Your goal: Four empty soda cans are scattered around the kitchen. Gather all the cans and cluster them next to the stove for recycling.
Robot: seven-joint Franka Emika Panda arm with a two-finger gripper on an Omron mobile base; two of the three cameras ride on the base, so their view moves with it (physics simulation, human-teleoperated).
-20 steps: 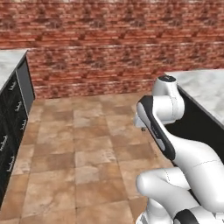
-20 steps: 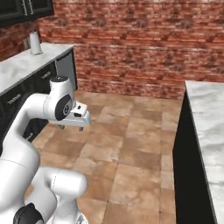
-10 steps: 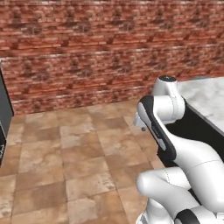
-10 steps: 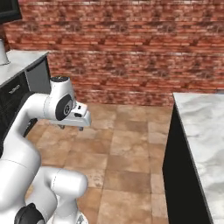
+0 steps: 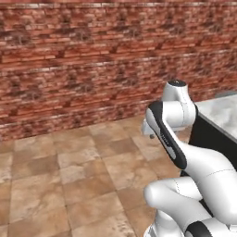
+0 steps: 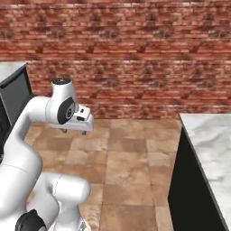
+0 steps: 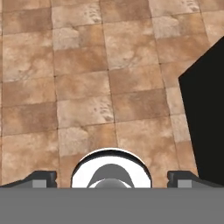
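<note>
The soda cans and the stove are out of view. My gripper [image 7: 112,178] is folded close in front of the arm and points straight down at bare brown floor tiles [image 7: 87,78]. Its two dark fingertips [image 7: 43,178] stand far apart, open, with nothing held between them. From the base cameras the hand [image 6: 76,127] hangs at the arm's elbow height above the floor, and it also appears as a small white block [image 5: 149,129] beside the forearm.
A red brick wall [image 5: 92,60] closes off the room ahead. On the right, a marble counter [image 6: 212,149] sits on a black cabinet side [image 7: 205,118]. A dark cabinet [image 6: 13,94] stands at the left edge. Tiled floor [image 5: 69,176] lies between.
The brick wall has come nearer: the base has moved forward and turned right, so the left cabinets mostly left the view and the right counter drew nearer. The arm kept its folded pose.
</note>
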